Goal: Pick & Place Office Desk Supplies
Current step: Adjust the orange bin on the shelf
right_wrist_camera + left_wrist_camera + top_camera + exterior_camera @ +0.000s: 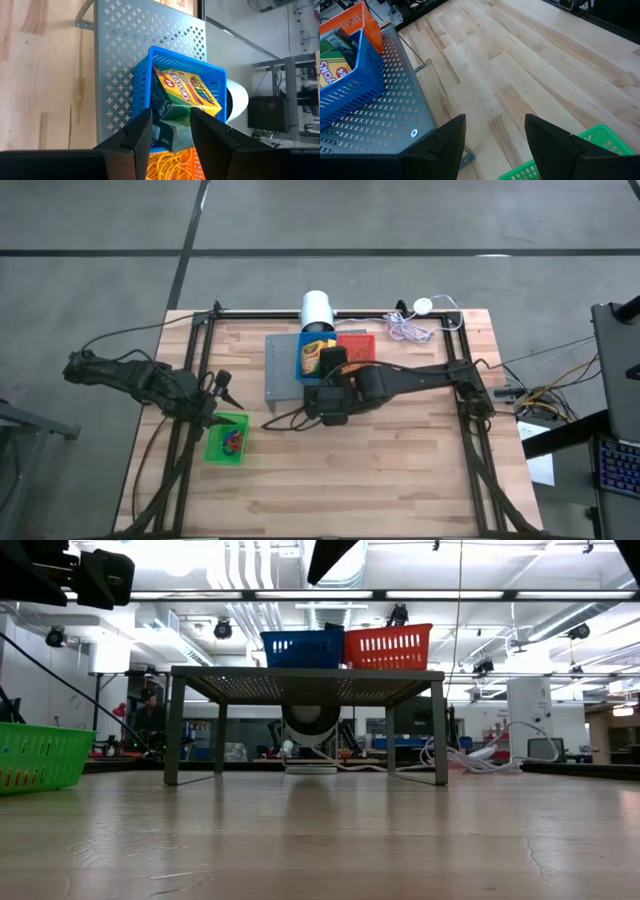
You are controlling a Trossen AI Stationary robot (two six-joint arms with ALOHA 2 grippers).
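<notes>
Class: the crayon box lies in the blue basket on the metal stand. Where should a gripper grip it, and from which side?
Grip the crayon box across its narrow side faces, coming from above: it lies tilted in the blue basket, whose mesh walls likely block a sideways approach.

My right gripper (pixel 333 360) covers part of the crayon box (pixel 312 354) from above. The bands in the green basket (pixel 213 446) are too small to tell apart. From table height, the blue basket (pixel 302 648) hides what is inside it.
</notes>
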